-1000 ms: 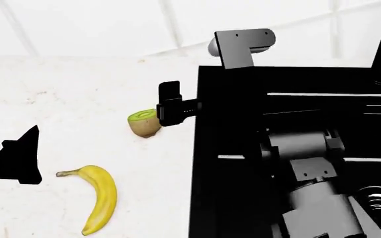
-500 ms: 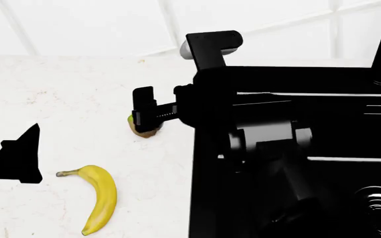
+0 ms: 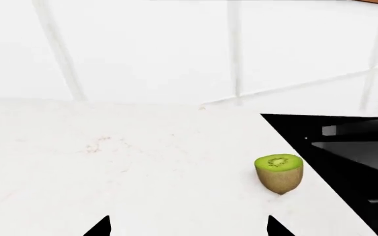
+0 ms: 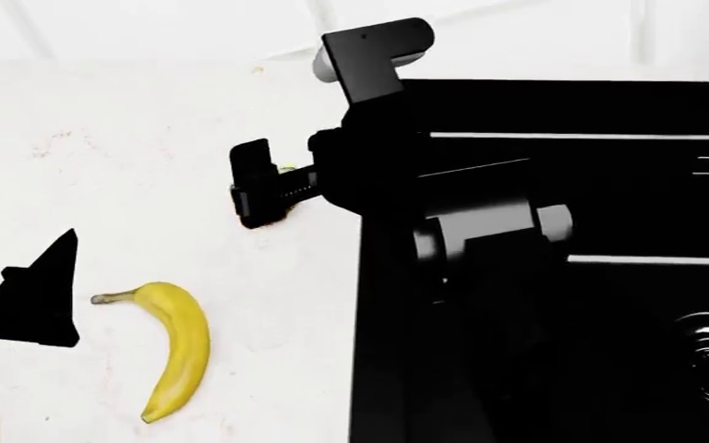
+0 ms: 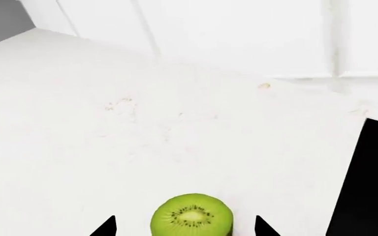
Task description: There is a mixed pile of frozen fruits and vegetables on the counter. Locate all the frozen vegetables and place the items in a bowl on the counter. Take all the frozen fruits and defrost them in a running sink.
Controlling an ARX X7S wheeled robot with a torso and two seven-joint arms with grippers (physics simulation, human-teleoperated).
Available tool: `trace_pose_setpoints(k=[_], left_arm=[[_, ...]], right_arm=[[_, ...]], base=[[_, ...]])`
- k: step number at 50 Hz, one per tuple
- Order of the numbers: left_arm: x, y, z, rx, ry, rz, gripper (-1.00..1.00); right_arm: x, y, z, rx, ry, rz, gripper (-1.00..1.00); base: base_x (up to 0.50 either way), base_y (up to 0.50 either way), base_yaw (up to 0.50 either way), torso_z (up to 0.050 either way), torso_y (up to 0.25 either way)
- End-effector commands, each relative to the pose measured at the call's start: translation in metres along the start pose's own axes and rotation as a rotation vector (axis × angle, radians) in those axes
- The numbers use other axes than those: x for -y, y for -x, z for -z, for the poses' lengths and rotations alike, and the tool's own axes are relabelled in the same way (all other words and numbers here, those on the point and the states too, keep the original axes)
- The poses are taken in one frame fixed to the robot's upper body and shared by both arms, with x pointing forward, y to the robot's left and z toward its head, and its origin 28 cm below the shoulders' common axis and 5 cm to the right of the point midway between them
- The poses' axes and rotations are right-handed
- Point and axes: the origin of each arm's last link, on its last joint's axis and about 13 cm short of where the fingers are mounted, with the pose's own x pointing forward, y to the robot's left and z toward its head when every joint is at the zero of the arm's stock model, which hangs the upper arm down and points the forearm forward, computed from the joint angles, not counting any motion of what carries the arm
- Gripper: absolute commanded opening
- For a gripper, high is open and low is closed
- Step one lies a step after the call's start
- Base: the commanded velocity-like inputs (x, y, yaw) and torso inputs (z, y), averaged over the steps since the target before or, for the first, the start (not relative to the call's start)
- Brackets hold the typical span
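Right wrist view shows the kiwi [image 5: 192, 216] standing on the white counter [image 5: 143, 142] with its green face up, between the two spread fingertips of the right gripper [image 5: 185, 228], not yet squeezed. From the head, the banana [image 4: 174, 355] lies on the counter near the left gripper [image 4: 34, 295], whose fingers are apart, and the black sink [image 4: 650, 185] is beside the kiwi.

White tiled wall [image 3: 149, 49] with grey grout lines, upright

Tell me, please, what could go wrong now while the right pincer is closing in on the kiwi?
The kiwi half sits between the open right pincer tips, cut face up; its rounded sides might slip out of the squeeze. It lies close to the sink edge, so a nudge could roll it away.
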Motion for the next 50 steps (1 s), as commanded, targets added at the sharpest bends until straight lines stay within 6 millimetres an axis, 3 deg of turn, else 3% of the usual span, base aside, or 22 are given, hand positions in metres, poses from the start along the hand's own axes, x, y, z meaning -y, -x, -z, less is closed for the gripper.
trace_pose_setpoints(k=[1,20,21,32,39,45,50], left_arm=[[0.0,0.0,-0.004,0.021,-0.017,0.008,1.0],[-0.004,0.001,-0.006,0.032,0.013,-0.016,1.0],[-0.003,0.001,-0.006,0.032,0.011,-0.016,1.0],[-0.005,0.001,-0.003,0.017,0.012,-0.022,1.0],[0.0,0.002,0.003,-0.044,0.014,-0.012,1.0],[0.013,0.004,-0.004,-0.105,0.03,-0.013,1.0],[0.029,0.018,-0.019,-0.12,0.009,0.045,1.0]], right_arm=[[-0.002,-0.001,0.0,-0.007,0.018,-0.02,1.0],[-0.007,-0.004,-0.001,-0.01,0.069,-0.057,1.0],[-0.007,-0.005,-0.002,0.002,0.08,-0.055,-1.0],[-0.007,-0.003,-0.016,0.045,0.123,-0.039,-1.0],[-0.011,0.004,-0.042,0.077,0.159,-0.013,-1.0],[-0.014,0.009,-0.058,0.108,0.176,0.008,-1.0],[-0.014,0.015,-0.069,0.114,0.176,0.028,-1.0]], base=[[0.0,0.0,0.0,0.027,-0.227],[0.0,0.0,0.0,0.022,-0.179],[0.0,0.0,0.0,0.0,0.0],[0.0,0.0,0.0,0.0,0.0],[0.0,0.0,0.0,0.0,0.0],[0.0,0.0,0.0,0.0,0.0],[0.0,0.0,0.0,0.0,0.0]])
